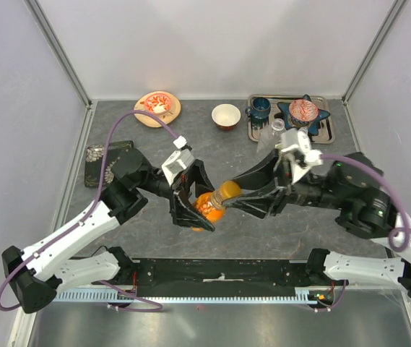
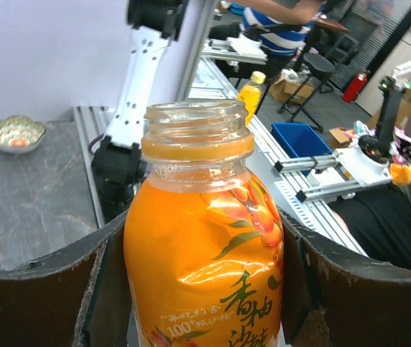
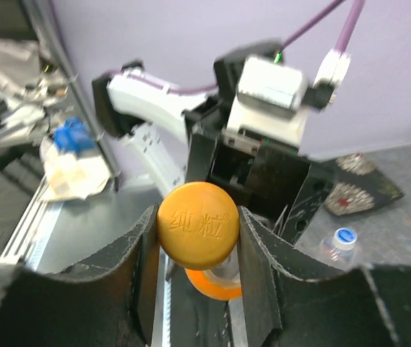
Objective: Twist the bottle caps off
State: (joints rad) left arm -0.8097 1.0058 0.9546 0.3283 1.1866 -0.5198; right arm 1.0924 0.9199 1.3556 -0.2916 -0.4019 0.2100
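**Cap off the orange bottle, held between both arms**

The grey table (image 1: 263, 217) carries a tray (image 1: 326, 131) at the far right, and that tray holds a dark cup (image 1: 258, 108) and a star-shaped dish (image 1: 304, 111). Along the far edge sit a wooden plate (image 1: 157, 108) and a small white bowl (image 1: 226, 115), while a dark tray (image 1: 107, 160) lies at the left.

Centre stage, above the table's near half, the two arms meet. The left gripper (image 1: 199, 204) clamps the orange bottle (image 1: 210, 204) round its body, its fingers (image 2: 61, 289) pressed against the label on either side. And look at that neck in the left wrist view: open, threads bare, no cap on it!

The right gripper (image 1: 228, 195) pinches the orange cap (image 3: 196, 225) between its two fingers (image 3: 129, 264), the cap's printed top facing the wrist camera, just off the bottle's mouth.

Smallest of all, a clear bottle with a blue cap (image 3: 340, 244) stands on the table beyond, near the star-shaped dish.
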